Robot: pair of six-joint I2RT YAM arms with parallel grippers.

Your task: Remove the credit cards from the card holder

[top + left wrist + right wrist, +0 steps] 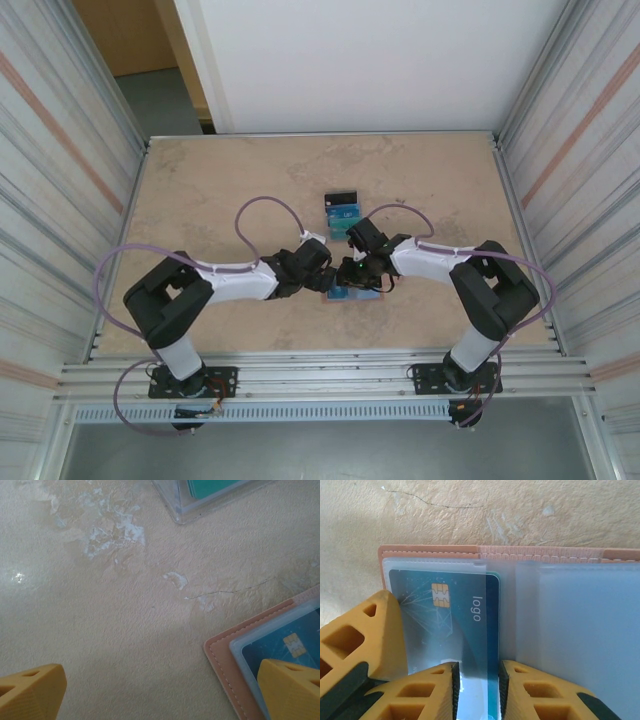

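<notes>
Closest to me the two arms are bolted at the near edge of the table (200, 190) and lean in until their wrists almost meet over the card holder (347, 295), which lies open and flat near the middle. The left gripper (160, 695) is spread as wide as it goes, one finger (290, 690) resting on the holder's corner and the other over bare table, so I'd say it is pinning the holder, not grasping it. The right gripper (476, 682) is the one that matters. Its jaws are drawn narrow astride the long right edge of the blue card (445, 610), which sits in a clear pocket with its long axis running straight away from those fingers, chip end farther off. The right arm is the nearer to the card, and the pull looks to be sideways across the card's width, though I cannot tell whether the pads truly pinch it. Just past the holder a teal card (210, 486) lies in a clear tray (182, 515) among the loose cards (343, 212). The surface is tan and mottled, with whitish scuffs and a hairline crack, and ribbed metal panels stand either side with a white wall behind
</notes>
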